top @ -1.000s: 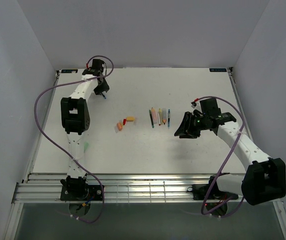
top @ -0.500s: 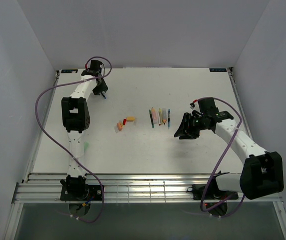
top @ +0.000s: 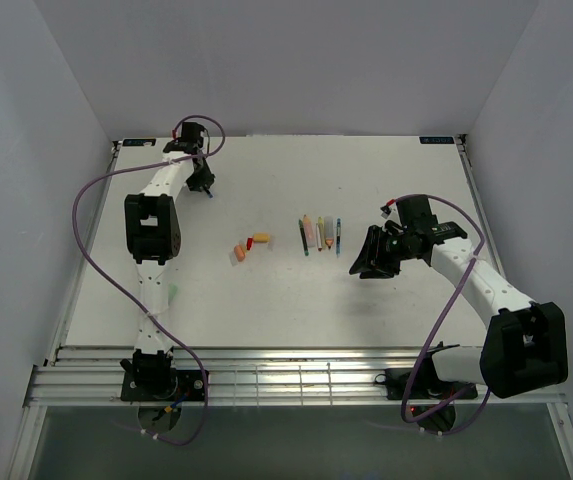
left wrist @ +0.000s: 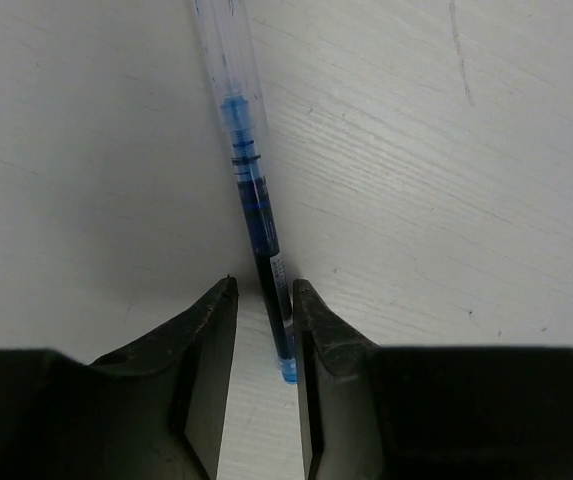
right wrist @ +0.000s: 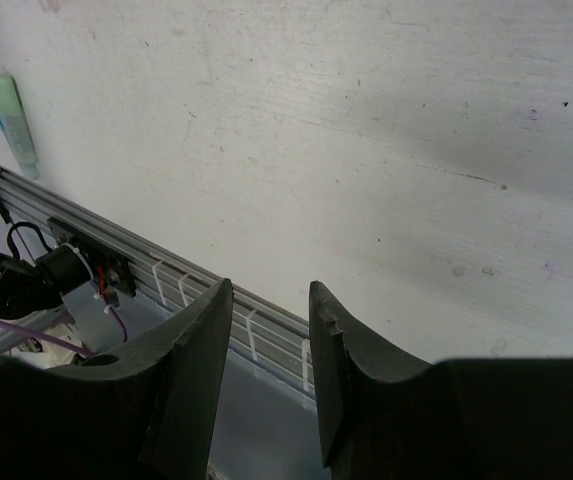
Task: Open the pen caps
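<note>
A blue-ink pen [left wrist: 251, 190] with a clear barrel lies on the white table at the far left. Its near blue end sits between the fingers of my left gripper [left wrist: 264, 285], close against the right finger [left wrist: 311, 330], with a gap to the left one. That gripper [top: 204, 186] is open but narrow. Loose pen caps lie mid-table: orange [top: 240, 252], red [top: 250, 243], yellow [top: 261, 238]. A row of several pens [top: 319, 233] lies to their right. My right gripper [top: 360, 266] hovers just right of the row, open [right wrist: 271, 288] and holding nothing.
A pale green highlighter [top: 173, 292] lies by the left arm's lower link, also in the right wrist view as the green highlighter [right wrist: 12, 120]. The slatted metal rail [top: 296, 375] runs along the near table edge. White walls enclose the left, back and right sides.
My left gripper's jaws have narrowed around the blue pen's end. The right arm shifted slightly, then held still.
</note>
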Robot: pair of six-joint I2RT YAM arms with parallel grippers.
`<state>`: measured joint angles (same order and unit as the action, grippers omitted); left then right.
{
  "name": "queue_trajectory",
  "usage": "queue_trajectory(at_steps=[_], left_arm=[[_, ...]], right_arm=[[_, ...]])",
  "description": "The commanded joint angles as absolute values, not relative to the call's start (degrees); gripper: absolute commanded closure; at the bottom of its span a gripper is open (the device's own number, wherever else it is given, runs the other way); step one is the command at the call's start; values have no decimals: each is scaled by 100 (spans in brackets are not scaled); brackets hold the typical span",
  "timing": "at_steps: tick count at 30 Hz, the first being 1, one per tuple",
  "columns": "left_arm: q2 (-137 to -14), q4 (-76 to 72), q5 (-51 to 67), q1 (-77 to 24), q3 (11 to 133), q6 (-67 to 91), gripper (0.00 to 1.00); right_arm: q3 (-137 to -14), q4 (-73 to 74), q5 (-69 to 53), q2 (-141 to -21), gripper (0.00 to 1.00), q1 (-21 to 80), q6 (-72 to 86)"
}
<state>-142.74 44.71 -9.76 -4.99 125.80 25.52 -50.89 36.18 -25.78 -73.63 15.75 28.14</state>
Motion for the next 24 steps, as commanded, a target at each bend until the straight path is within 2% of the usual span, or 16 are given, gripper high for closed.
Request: queue_trajectory(at_steps=[1, 8, 9, 12, 18, 24], left_arm=[[-14195, 4500, -1081, -475, 12587, 2286, 62], [-14186, 4649, -1134, -475, 12270, 2074, 82], [-14177, 4693, -1142, -475, 12235, 2074, 89], [-14055, 4702, -1178, -466, 12059, 2048, 100], [-13413, 4702, -1284, -466, 11962, 2056, 100], [-12245, 4641, -398, -475, 11629, 2364, 100]], right_arm=[[-5344, 3691, -2549, -7400, 57, 1547, 2698], [-5370, 3744, -2531, -7357, 57, 1538, 2628], [-5361, 3753, -2523, -7339, 57, 1547, 2619], [-5326, 3744, -2531, -7304, 57, 1538, 2584], [-5475, 3744, -2601, -7348, 57, 1547, 2531], [-5827, 3700, -2786, -7541, 57, 1538, 2487]])
